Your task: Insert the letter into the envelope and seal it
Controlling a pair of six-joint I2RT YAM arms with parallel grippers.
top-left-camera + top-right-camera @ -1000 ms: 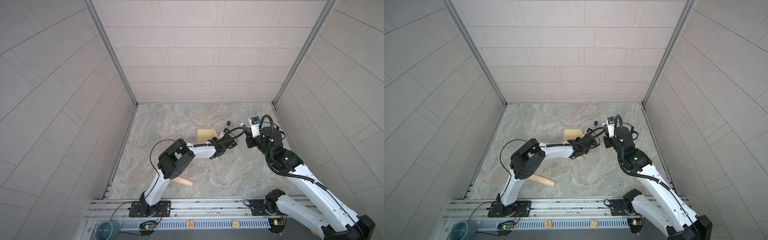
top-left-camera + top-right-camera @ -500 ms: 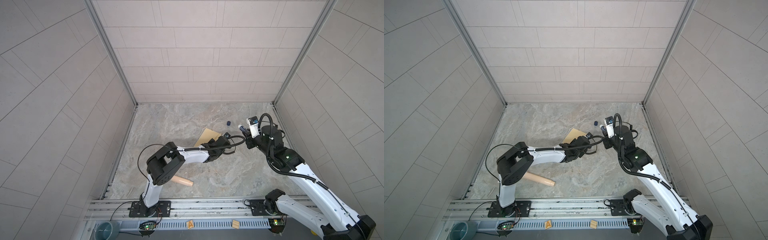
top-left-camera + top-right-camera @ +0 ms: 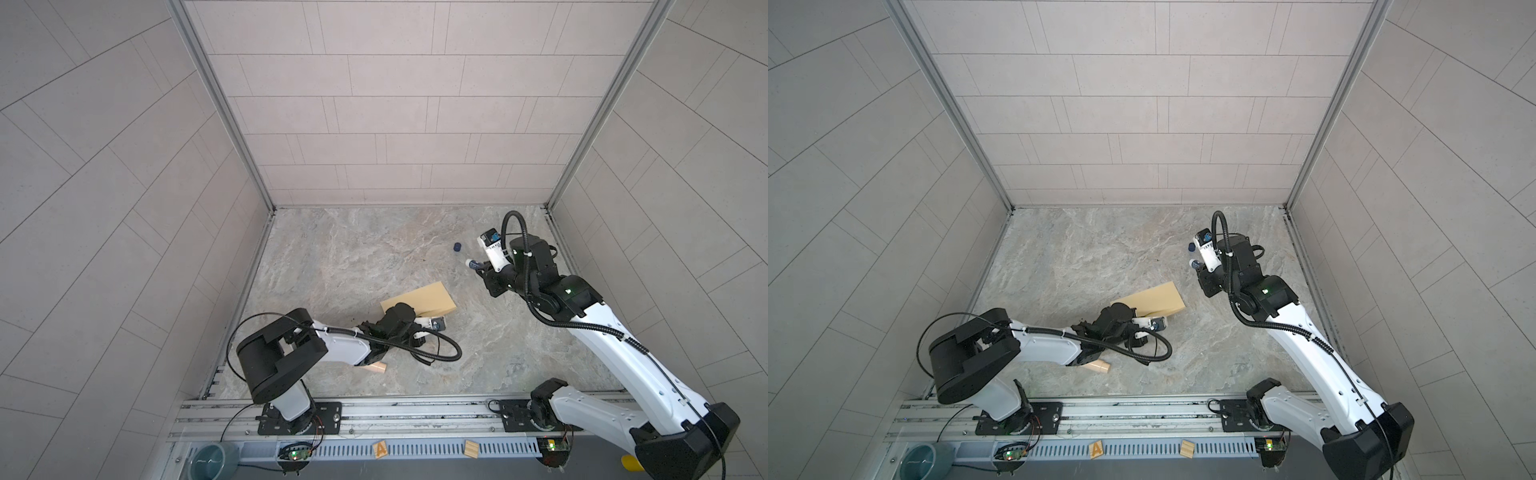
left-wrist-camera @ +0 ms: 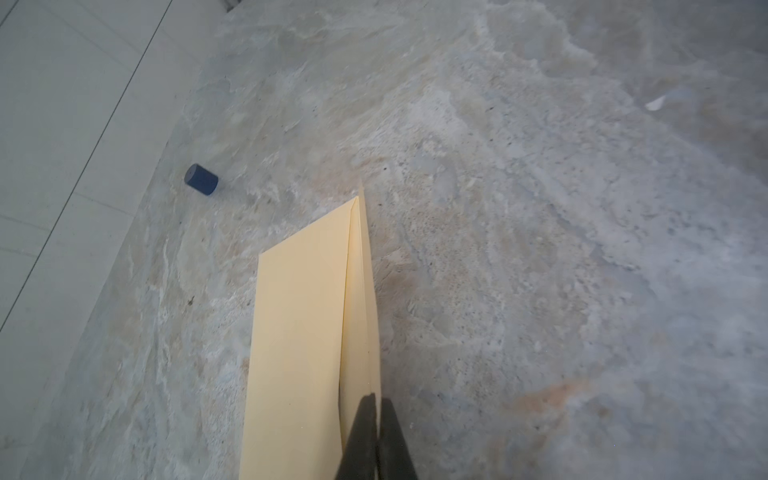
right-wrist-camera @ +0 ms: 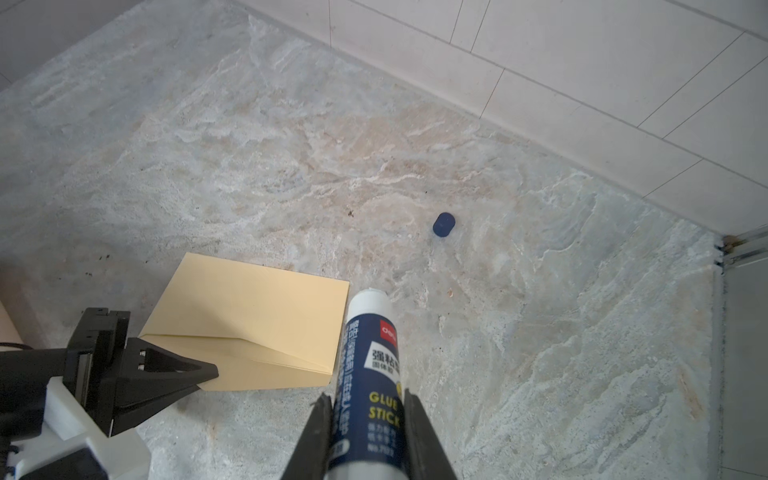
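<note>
1. Wrist housing on the left arm hides the 8 o'clock end of the envelope [image 3: 428, 297] in both top views. A tan wooden cylinder [image 3: 376, 367] shows only its tip from under that arm. What the envelope contains cannot be told.
2. The envelope lies near the middle of the bench [image 3: 332, 257], with its long axis running from 8 to 2 o'clock. Its flap is folded over along the 5 o'clock edge.
3. The left gripper [image 4: 377, 401] has its jaws clenched on that flap edge.
4. At 2 o'clock, the jaws of the right gripper [image 5: 368, 397] grasp an uncapped glue stick [image 5: 370, 353] that points toward 10 o'clock. The blue cap [image 3: 457, 247] lies near its tip.
5. Since a second ago, the envelope has come toward 6 o'clock and turned. The left arm has drawn back, well apart from the right gripper.
</note>
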